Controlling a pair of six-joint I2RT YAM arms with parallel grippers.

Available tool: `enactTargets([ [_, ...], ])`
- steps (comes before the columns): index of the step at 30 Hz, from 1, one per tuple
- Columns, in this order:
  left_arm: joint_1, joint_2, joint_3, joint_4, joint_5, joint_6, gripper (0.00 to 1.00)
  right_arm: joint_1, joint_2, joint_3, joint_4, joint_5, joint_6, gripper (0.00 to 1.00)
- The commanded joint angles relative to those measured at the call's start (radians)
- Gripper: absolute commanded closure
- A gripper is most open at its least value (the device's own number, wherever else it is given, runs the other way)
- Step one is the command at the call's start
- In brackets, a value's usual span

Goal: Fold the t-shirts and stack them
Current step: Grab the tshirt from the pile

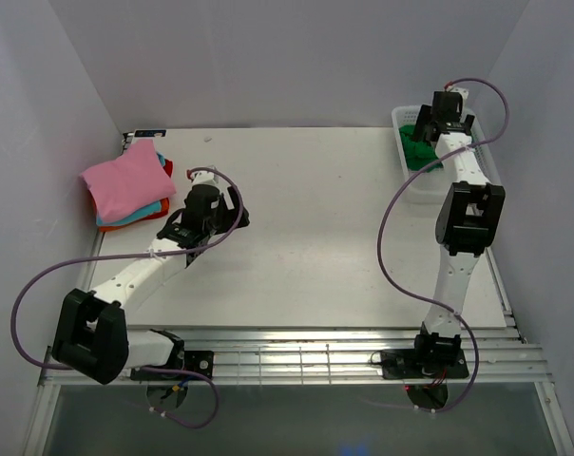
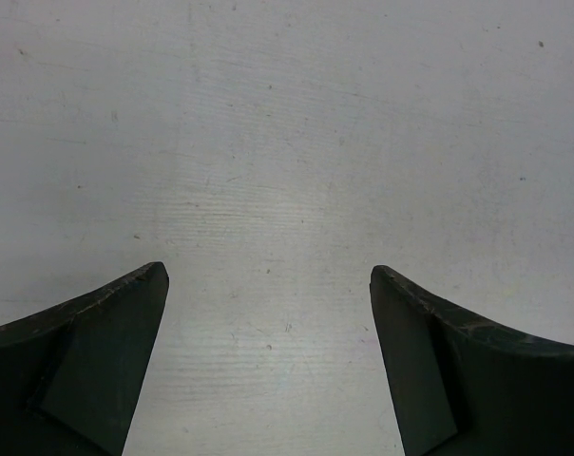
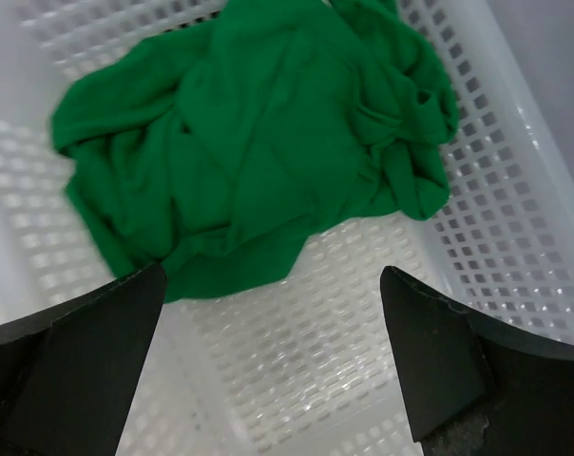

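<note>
Now: folded stack [image 1: 125,185], pink on top, sits at the far-left corner of the table [image 1: 315,237]. Left gripper [image 2: 268,275] hangs over bare surface just right of the stack, fingers spread, holding nothing. Far right: green shirt [image 3: 258,142] lies crumpled in the white basket [image 3: 515,237]. Right gripper [image 3: 273,275] hovers above it, fingers apart and empty. The cloth lies ahead of and below the fingertips, its bulk running across the gap. Right arm is plainly nearer, so a descent should reach it.
</note>
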Motion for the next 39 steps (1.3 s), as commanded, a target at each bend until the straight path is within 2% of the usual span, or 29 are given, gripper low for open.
enactTargets([
  [1,-0.001,0.011,-0.007,0.028,-0.017,0.014,0.02,-0.076,0.060,0.105,-0.049,-0.016,0.023,0.00],
  [10,-0.003,0.071,0.026,0.051,-0.006,0.019,0.02,-0.102,0.216,0.191,-0.030,-0.126,0.024,0.00],
  [20,-0.003,0.091,0.016,0.082,-0.003,0.019,0.02,-0.107,0.209,0.166,0.050,-0.206,0.043,0.00],
  [23,-0.003,0.105,0.023,0.073,0.005,0.019,0.02,-0.110,0.232,0.178,0.046,-0.206,0.046,0.09],
  [26,-0.003,0.105,0.023,0.064,0.000,0.019,0.02,-0.116,0.245,0.160,0.048,-0.214,0.052,0.30],
  [27,-0.003,0.103,0.023,0.061,-0.003,0.019,0.02,-0.116,0.252,0.155,0.046,-0.215,0.052,0.33],
  [30,-0.003,0.092,0.022,0.053,-0.009,0.020,0.02,-0.119,0.268,0.140,0.043,-0.236,0.052,0.39],
  [33,-0.001,0.077,0.017,0.048,-0.014,0.019,0.02,-0.120,0.284,0.134,0.043,-0.256,0.049,0.49],
  [39,-0.003,0.054,0.014,0.035,-0.026,0.019,0.02,-0.125,0.311,0.143,0.043,-0.344,0.052,0.46],
])
